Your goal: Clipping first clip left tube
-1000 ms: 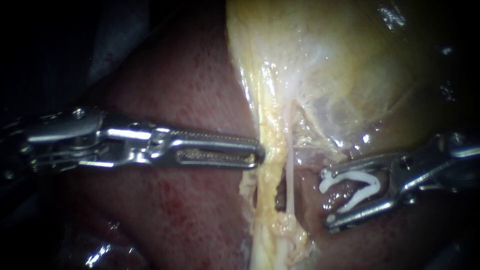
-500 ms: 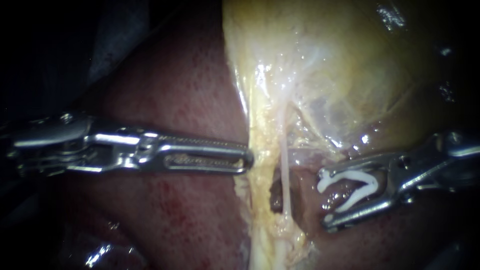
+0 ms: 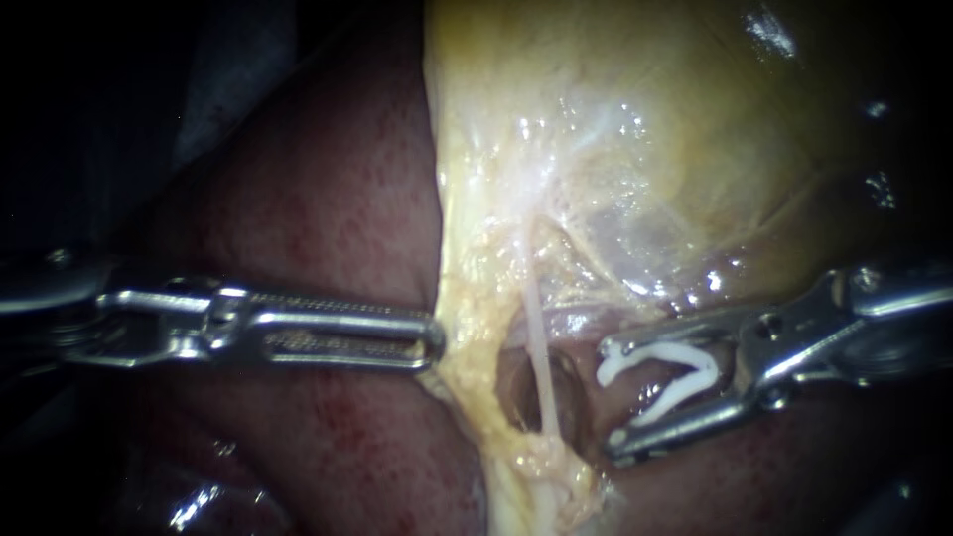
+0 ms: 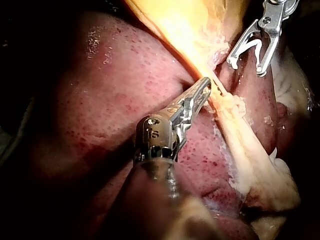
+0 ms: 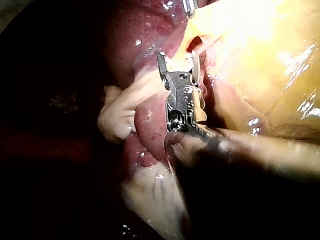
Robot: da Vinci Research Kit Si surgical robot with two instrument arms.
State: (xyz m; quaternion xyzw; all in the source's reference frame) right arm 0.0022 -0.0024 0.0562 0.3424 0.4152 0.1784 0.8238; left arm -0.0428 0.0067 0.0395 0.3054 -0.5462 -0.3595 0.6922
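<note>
Everything around the organs is just black, and one of the surfaces on show is the liver (image 3: 328, 228) itself: wet, dark red and speckled. The yellow-green gallbladder (image 3: 695, 119) lies over it at the upper right of the endoscope view.

The left instrument (image 3: 430, 340) comes in flat across the liver, and its jaws are pinched together on the edge of the yellowish tissue (image 3: 462, 328) hanging off the gallbladder. The right instrument (image 3: 611, 397) has its jaws spread wide, but they're carrying the white clip (image 3: 660, 372) with one leg lying along each jaw, so it's held from both sides and gaping open.

The clip isn't on anything. It sits just to the right of the thin pale tube (image 3: 536, 337), near it but not touching. That tube runs down in front of a dark hole (image 3: 511, 392) in the tissue. Honestly can't tell which tube counts as the "left" one here.

Only the endoscope shows that hole and the thin tube cleanly. The left wrist view adds something it cuts off: the yellowish tissue carries on past the left instrument's jaws and ends in a pale lump (image 4: 270, 187). It also shows the clip out ahead of those jaws, across the tissue band. The right wrist view shows the right instrument from behind, with the clip mostly hidden by its jaws.
</note>
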